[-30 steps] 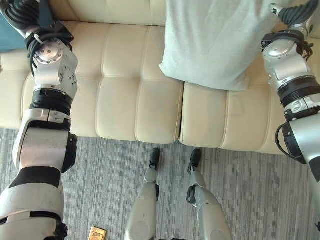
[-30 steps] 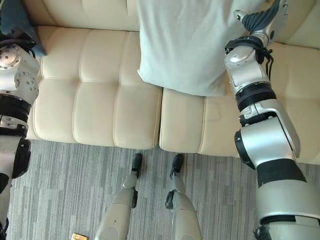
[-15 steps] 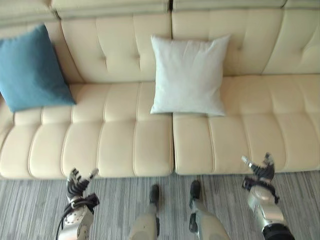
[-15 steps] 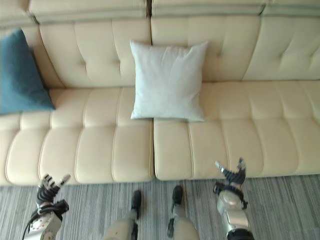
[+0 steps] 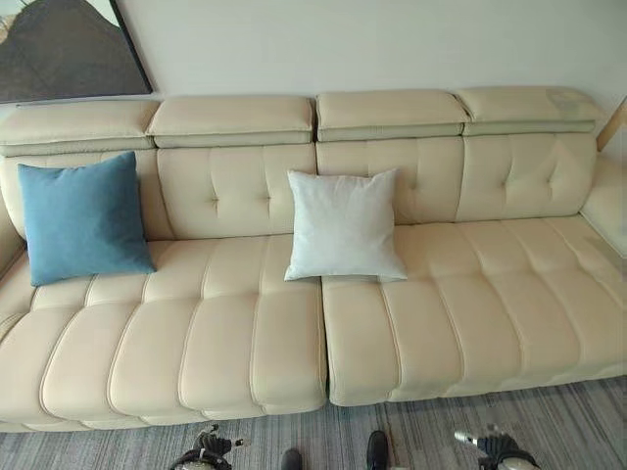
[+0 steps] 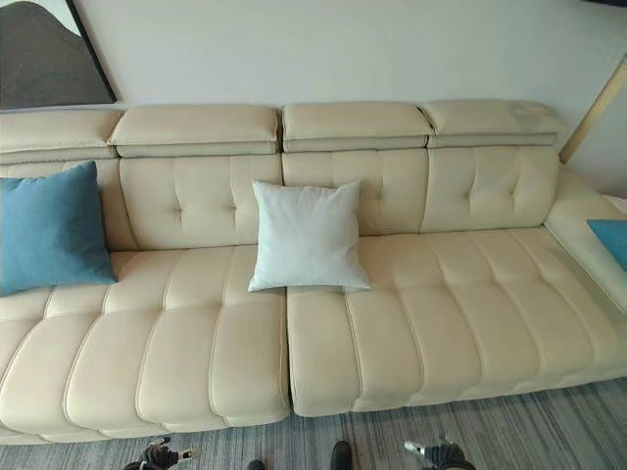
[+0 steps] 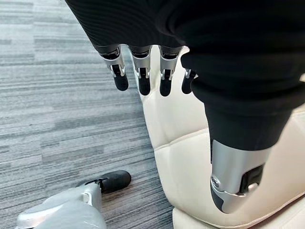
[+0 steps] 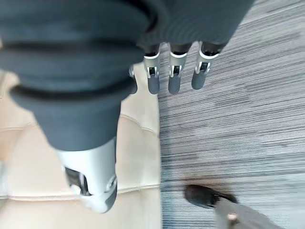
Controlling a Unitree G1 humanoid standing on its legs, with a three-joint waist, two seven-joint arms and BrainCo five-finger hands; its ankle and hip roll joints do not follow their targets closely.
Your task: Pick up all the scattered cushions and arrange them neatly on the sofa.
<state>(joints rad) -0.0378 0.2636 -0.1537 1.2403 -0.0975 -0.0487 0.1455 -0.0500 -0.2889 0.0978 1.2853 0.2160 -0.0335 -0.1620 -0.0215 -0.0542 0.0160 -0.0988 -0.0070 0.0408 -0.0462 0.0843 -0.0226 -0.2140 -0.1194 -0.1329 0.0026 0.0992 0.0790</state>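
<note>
A white cushion [image 5: 343, 226] stands upright against the backrest at the middle of the cream sofa [image 5: 470, 323]. A blue cushion [image 5: 83, 217] leans upright at the sofa's left end. A second blue cushion [image 6: 612, 238] shows as a corner on the sofa's right side section. My left hand [image 7: 140, 71] hangs low in front of the sofa, fingers straight and empty. My right hand [image 8: 174, 71] also hangs low with straight fingers holding nothing. Both hands peek in at the bottom edge of the eye views, the left hand [image 5: 206, 452] and the right hand [image 5: 490, 447].
Grey striped carpet [image 5: 549, 431] runs along the sofa's front. A dark framed picture [image 5: 64, 49] hangs on the wall above the left end. A wooden pole [image 6: 593, 108] leans at the far right. The seat to the right of the white cushion is bare.
The camera has tilted up and back, so the whole sofa now shows. Both arms have dropped from the white cushion to the bottom edge, leaving it standing on the sofa.
</note>
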